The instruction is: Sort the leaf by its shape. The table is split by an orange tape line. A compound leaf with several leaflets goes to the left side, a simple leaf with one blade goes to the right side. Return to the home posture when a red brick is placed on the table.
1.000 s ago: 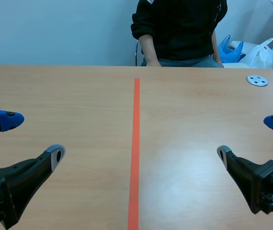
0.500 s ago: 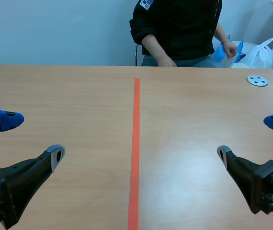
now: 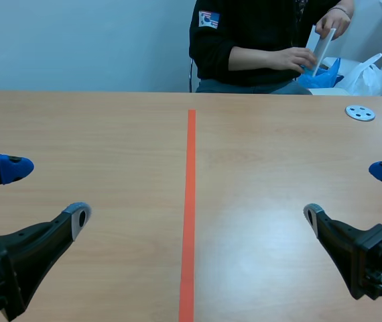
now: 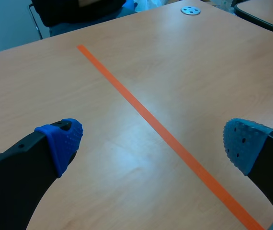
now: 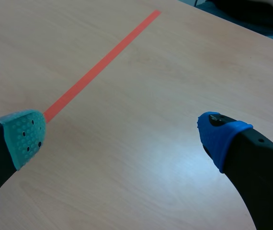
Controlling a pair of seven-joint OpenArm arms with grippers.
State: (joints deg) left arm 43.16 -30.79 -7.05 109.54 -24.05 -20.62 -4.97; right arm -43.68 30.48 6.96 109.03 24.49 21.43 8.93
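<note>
No leaf and no red brick lie on the table in any view. The orange tape line (image 3: 189, 201) runs down the middle of the wooden table (image 3: 265, 154). My left gripper (image 3: 47, 191) hangs open low at the near left, nothing between its fingers; in the left wrist view the left gripper (image 4: 153, 139) stands over bare wood and the tape line (image 4: 165, 134). My right gripper (image 3: 348, 194) is open at the near right, and the right wrist view shows the right gripper (image 5: 122, 134) empty beside the tape line (image 5: 103, 60).
A person (image 3: 258, 40) sits across the table, both hands raised behind its far edge, holding a thin white flat thing (image 3: 322, 43) over a blue bag (image 3: 322, 70). A small grey disc (image 3: 360, 113) with holes lies at the far right, also seen as the disc (image 4: 190, 9).
Both arms have kept still. The person's hands rose from the table's far edge toward the blue bag at the right and now hold a white flat thing.
</note>
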